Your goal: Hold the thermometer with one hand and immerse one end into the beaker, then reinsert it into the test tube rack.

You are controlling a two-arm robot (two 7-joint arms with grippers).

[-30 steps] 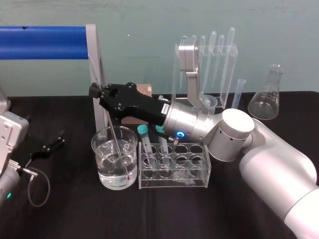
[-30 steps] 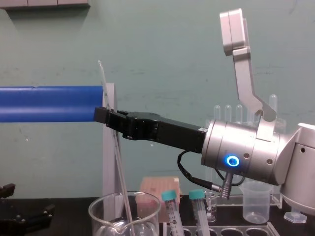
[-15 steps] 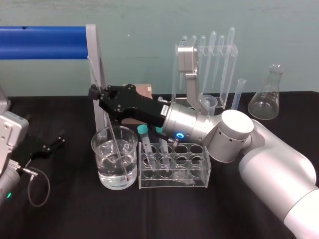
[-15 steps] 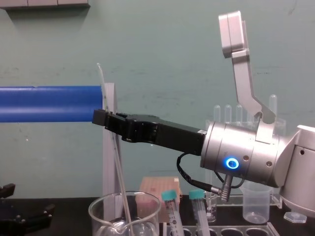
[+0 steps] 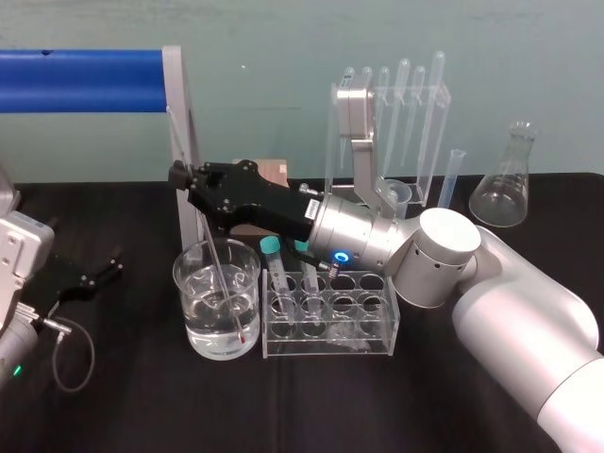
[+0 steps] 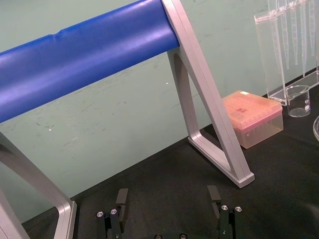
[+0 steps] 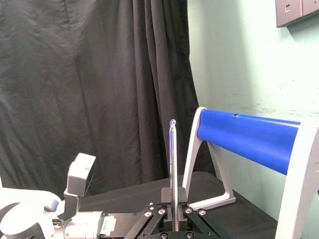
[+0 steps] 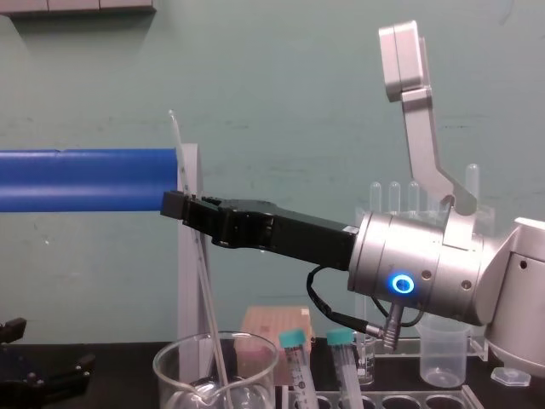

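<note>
We have the right claw [image 5: 184, 176] closed on the thermometer [image 5: 213, 257], pinching it high on its length, well above the beaker [image 5: 189, 293]. The thermometer stands close to upright but leans. Its top tips toward our left, past the claw, and its lower end sits deep inside the beaker, near the bottom, in what looks like water. From the right wrist the thermometer [image 7: 172, 159] rises straight up out of the closed jaws. We judge the dip to be done or nearly so, with the return to the rack [image 5: 373, 326] to follow.

That move turns on one relation: the rack lies just to the right of the beaker, and the thermometer's long axis is steep. We would draw it up along that axis until its tip clears the rim, then carry it right and lower it into a hole. Two capped tubes [image 8: 294, 358] stand in the holes nearest the beaker; the holes farther right look free. The right arm is the nearer one. The left claw [image 5: 118, 260] sits low and open, well off to the left.

The table [image 5: 142, 396] is flat under black cloth. Room is tight: the grey post [image 5: 177, 71] of the blue bar [image 5: 75, 80] rises just behind the thermometer's top, and a pipette stand [image 5: 434, 94] stands behind the rack.
</note>
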